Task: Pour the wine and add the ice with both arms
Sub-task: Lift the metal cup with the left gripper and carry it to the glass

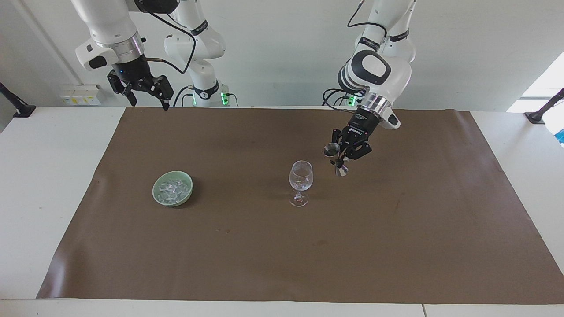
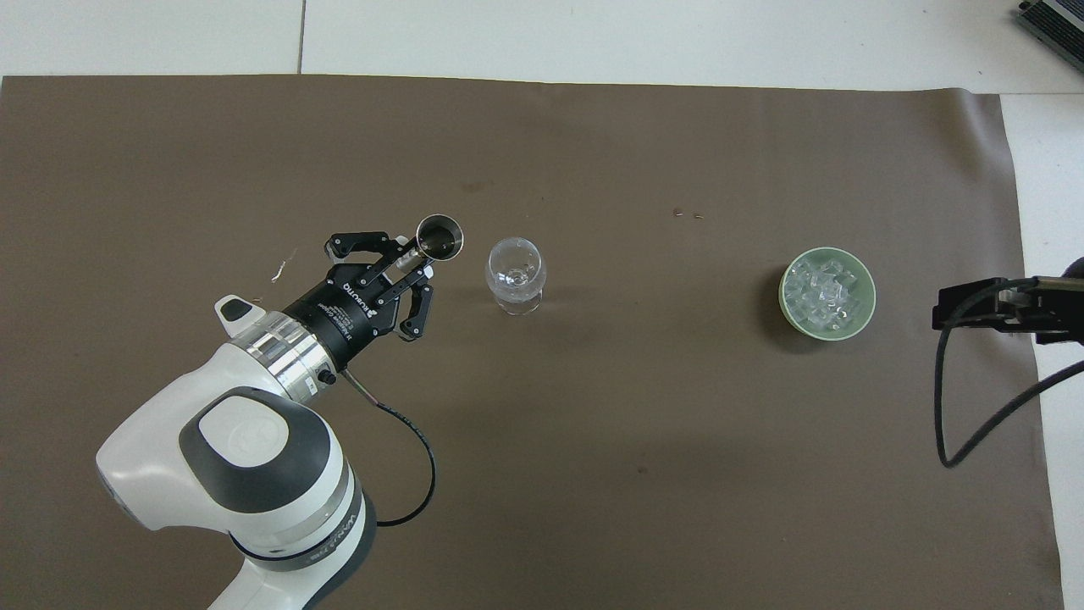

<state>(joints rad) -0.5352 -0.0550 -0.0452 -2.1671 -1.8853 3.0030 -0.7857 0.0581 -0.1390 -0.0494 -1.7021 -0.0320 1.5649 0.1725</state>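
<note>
A clear, stemmed wine glass (image 1: 301,176) (image 2: 516,273) stands upright mid-table on the brown mat. My left gripper (image 1: 341,160) (image 2: 413,256) is shut on a small metal jigger (image 1: 330,151) (image 2: 439,236). It holds the jigger in the air beside the glass, toward the left arm's end, with the open cup upward. The wine is hidden: the jigger's inside only looks dark. Ice (image 1: 173,187) (image 2: 823,292) fills a green bowl (image 1: 154,190) (image 2: 784,298) toward the right arm's end. My right gripper (image 1: 149,102) (image 2: 974,307) hangs open and high over the table's edge at that end, holding nothing.
The brown mat (image 1: 282,255) covers most of the white table (image 1: 48,176). Two tiny specks (image 2: 686,213) lie on the mat farther from the robots than the bowl. A black cable (image 2: 948,398) loops down from the right wrist.
</note>
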